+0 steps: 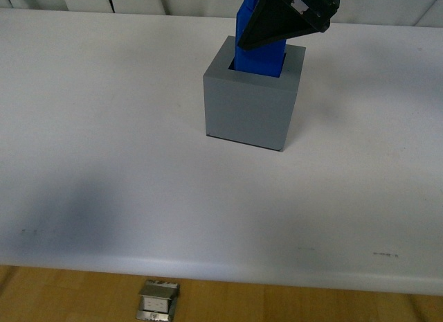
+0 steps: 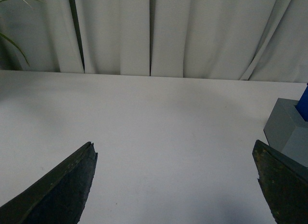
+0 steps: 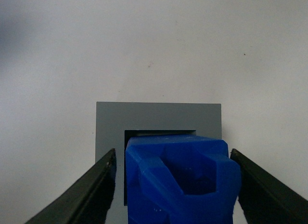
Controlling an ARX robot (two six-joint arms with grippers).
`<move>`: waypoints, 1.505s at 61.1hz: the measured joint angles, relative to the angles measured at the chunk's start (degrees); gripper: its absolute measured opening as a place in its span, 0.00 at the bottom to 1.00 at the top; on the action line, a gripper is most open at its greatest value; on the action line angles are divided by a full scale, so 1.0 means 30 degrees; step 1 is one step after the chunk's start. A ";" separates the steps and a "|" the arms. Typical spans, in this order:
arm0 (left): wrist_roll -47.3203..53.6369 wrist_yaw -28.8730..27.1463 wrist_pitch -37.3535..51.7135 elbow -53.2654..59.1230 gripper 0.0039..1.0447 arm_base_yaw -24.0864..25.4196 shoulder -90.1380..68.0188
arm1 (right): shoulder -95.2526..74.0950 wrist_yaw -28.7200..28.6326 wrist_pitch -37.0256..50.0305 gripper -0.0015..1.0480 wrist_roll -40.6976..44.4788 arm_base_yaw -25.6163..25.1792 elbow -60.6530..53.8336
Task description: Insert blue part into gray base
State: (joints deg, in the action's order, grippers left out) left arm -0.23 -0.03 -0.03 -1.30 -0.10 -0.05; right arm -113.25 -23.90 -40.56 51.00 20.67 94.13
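Observation:
The gray base [image 1: 249,111] stands on the white table [image 1: 104,163], right of centre toward the back. The blue part [image 1: 259,48] stands with its lower end inside the base's square recess, leaning slightly. My right gripper [image 1: 284,21] is open around the blue part from above. In the right wrist view the blue part [image 3: 180,178] with its loop handle sits between the fingers [image 3: 84,197], over the recess of the base [image 3: 159,118]. My left gripper [image 2: 175,185] is open and empty over bare table; the base [image 2: 288,130] shows at that view's edge.
White curtains [image 2: 154,33] hang behind the table's far edge. A green plant leaf [image 2: 12,41] shows beside them. Below the table's front edge is a wooden floor with a small metal bracket [image 1: 158,301].

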 joint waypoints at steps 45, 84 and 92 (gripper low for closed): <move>0.0000 0.0000 0.0000 0.0000 0.94 0.0000 0.0000 | 0.6295 0.0437 0.7788 0.91 -0.5967 -0.1566 -0.5938; 0.0000 0.0000 0.0000 0.0000 0.94 0.0000 0.0000 | 1.8651 0.6098 1.6378 0.91 -1.4965 -0.8488 -2.1828; 0.0000 0.0000 0.0000 0.0000 0.94 0.0000 0.0000 | 2.1784 0.6601 1.5934 0.91 -1.6079 -0.9289 -2.3962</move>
State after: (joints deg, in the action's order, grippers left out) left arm -0.23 -0.03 -0.03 -1.30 -0.10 -0.05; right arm -47.90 -4.10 7.25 2.76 -7.20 22.24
